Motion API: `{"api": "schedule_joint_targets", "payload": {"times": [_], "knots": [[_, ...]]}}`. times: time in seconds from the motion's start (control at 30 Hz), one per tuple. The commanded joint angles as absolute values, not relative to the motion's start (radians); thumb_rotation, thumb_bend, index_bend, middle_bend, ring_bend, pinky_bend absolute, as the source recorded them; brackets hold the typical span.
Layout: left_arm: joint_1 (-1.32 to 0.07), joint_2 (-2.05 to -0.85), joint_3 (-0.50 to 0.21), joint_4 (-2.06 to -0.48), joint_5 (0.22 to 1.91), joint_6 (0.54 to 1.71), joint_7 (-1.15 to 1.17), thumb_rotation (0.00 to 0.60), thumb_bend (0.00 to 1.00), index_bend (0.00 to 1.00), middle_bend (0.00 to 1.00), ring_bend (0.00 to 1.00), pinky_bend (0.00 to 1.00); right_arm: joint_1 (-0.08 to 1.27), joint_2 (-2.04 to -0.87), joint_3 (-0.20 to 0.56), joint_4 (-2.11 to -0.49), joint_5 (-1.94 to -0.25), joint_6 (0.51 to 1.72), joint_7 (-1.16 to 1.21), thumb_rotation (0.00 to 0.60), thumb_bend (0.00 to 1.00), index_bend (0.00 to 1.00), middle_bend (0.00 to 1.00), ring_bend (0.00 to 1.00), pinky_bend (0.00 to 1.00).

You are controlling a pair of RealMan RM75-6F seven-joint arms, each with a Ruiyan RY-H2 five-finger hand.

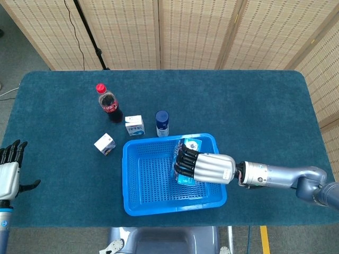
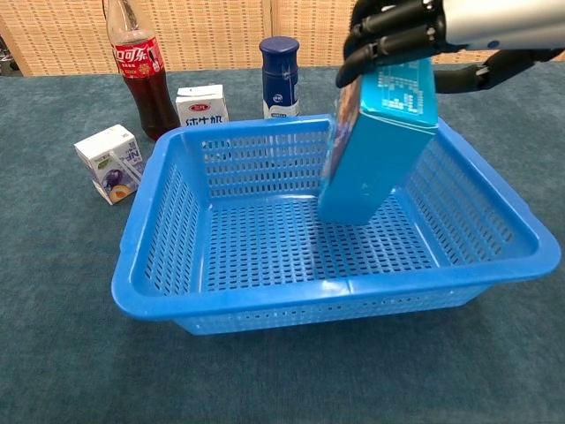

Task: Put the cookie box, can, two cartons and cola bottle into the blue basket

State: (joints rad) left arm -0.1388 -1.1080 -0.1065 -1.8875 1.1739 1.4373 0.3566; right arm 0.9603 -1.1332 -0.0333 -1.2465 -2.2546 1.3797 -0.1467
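right robot hand clamped on cookie box | box tilted, lower corner inside blue basket | left robot hand fingers apart, holding nothing

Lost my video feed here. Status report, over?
Right hand grips cookie box, its lower end down inside blue basket. Left hand open, idle at table edge. Can, cartons, cola bottle outside basket.

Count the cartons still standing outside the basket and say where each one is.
2. One white carton stands just behind the blue basket's back-left rim, between the cola bottle and the can. The other carton sits left of the basket, tilted. None looks hidden.
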Motion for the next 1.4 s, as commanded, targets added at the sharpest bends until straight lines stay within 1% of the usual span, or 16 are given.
{"api": "schedule_joint_targets", "payload": {"times": [0.03, 0.27, 0.53, 0.63, 0.67, 0.73, 0.8, 0.83, 0.87, 0.9, 0.97, 1.03, 1.07, 1.1, 1.17, 1.4], "knots": [[-0.142, -1.112, -0.106, -1.887, 1.170, 1.435, 0.365, 0.600, 0.00, 0.00, 0.00, 0.00, 0.00, 0.951, -1.102, -0.059, -1.236, -2.271, 1.380, -0.149, 0.600, 1.00, 0.57, 0.51, 0.45, 0.54], [-0.147, -1.122, -0.098, -1.893, 1.175, 1.434, 0.386, 0.600, 0.00, 0.00, 0.00, 0.00, 0.00, 0.937, -1.066, -0.094, -1.255, -2.292, 1.387, -0.152, 0.600, 1.00, 0.57, 0.51, 0.45, 0.54], [-0.146, -1.124, -0.089, -1.896, 1.187, 1.436, 0.391, 0.600, 0.00, 0.00, 0.00, 0.00, 0.00, 0.924, -1.059, -0.113, -1.264, -2.317, 1.397, -0.170, 0.600, 1.00, 0.56, 0.51, 0.45, 0.54], [-0.144, -1.122, -0.085, -1.899, 1.196, 1.439, 0.387, 0.600, 0.00, 0.00, 0.00, 0.00, 0.00, 0.924, -1.067, -0.114, -1.250, -2.324, 1.393, -0.181, 0.600, 1.00, 0.51, 0.46, 0.42, 0.54], [-0.143, -1.121, -0.084, -1.900, 1.200, 1.441, 0.384, 0.600, 0.00, 0.00, 0.00, 0.00, 0.00, 0.923, -1.072, -0.111, -1.242, -2.326, 1.398, -0.190, 0.600, 1.00, 0.47, 0.42, 0.40, 0.53], [-0.140, -1.118, -0.083, -1.901, 1.203, 1.445, 0.380, 0.600, 0.00, 0.00, 0.00, 0.00, 0.00, 0.918, -1.077, -0.105, -1.233, -2.323, 1.404, -0.205, 0.600, 0.94, 0.37, 0.35, 0.34, 0.50], [-0.139, -1.116, -0.082, -1.901, 1.204, 1.446, 0.377, 0.600, 0.00, 0.00, 0.00, 0.00, 0.00, 0.913, -1.074, -0.101, -1.241, -2.309, 1.402, -0.208, 0.600, 0.83, 0.25, 0.24, 0.28, 0.46], [-0.139, -1.116, -0.082, -1.901, 1.205, 1.445, 0.376, 0.600, 0.00, 0.00, 0.00, 0.00, 0.00, 0.907, -1.071, -0.096, -1.249, -2.299, 1.400, -0.220, 0.600, 0.73, 0.17, 0.16, 0.23, 0.42], [-0.139, -1.115, -0.082, -1.902, 1.206, 1.445, 0.375, 0.600, 0.00, 0.00, 0.00, 0.00, 0.00, 0.905, -1.069, -0.094, -1.254, -2.295, 1.397, -0.227, 0.600, 0.62, 0.11, 0.09, 0.17, 0.37], [-0.139, -1.115, -0.081, -1.902, 1.207, 1.445, 0.374, 0.600, 0.00, 0.00, 0.00, 0.00, 0.00, 0.901, -1.067, -0.092, -1.265, -2.289, 1.394, -0.235, 0.600, 0.48, 0.06, 0.04, 0.12, 0.33], [-0.139, -1.114, -0.080, -1.902, 1.209, 1.444, 0.373, 0.600, 0.00, 0.00, 0.00, 0.00, 0.00, 0.890, -1.061, -0.084, -1.294, -2.272, 1.385, -0.259, 0.600, 0.32, 0.02, 0.00, 0.07, 0.29], [-0.138, -1.113, -0.079, -1.903, 1.211, 1.443, 0.371, 0.600, 0.00, 0.00, 0.00, 0.00, 0.00, 0.884, -1.057, -0.080, -1.312, -2.265, 1.380, -0.271, 0.600, 0.15, 0.00, 0.00, 0.02, 0.25], [-0.138, -1.112, -0.079, -1.903, 1.212, 1.443, 0.370, 0.600, 0.00, 0.00, 0.00, 0.00, 0.00, 0.881, -1.056, -0.077, -1.317, -2.261, 1.379, -0.277, 0.600, 0.09, 0.00, 0.00, 0.01, 0.24], [-0.138, -1.111, -0.079, -1.903, 1.212, 1.444, 0.369, 0.600, 0.00, 0.00, 0.00, 0.00, 0.00, 0.879, -1.056, -0.075, -1.322, -2.257, 1.379, -0.280, 0.600, 0.05, 0.00, 0.00, 0.01, 0.24], [-0.137, -1.110, -0.079, -1.903, 1.213, 1.444, 0.365, 0.600, 0.00, 0.00, 0.00, 0.00, 0.00, 0.872, -1.056, -0.070, -1.329, -2.250, 1.385, -0.284, 0.600, 0.01, 0.00, 0.00, 0.00, 0.22], [-0.138, -1.107, -0.080, -1.903, 1.213, 1.439, 0.357, 0.600, 0.00, 0.00, 0.00, 0.00, 0.00, 0.851, -1.045, -0.035, -1.321, -2.227, 1.439, -0.299, 0.600, 0.00, 0.00, 0.00, 0.00, 0.22]]}}
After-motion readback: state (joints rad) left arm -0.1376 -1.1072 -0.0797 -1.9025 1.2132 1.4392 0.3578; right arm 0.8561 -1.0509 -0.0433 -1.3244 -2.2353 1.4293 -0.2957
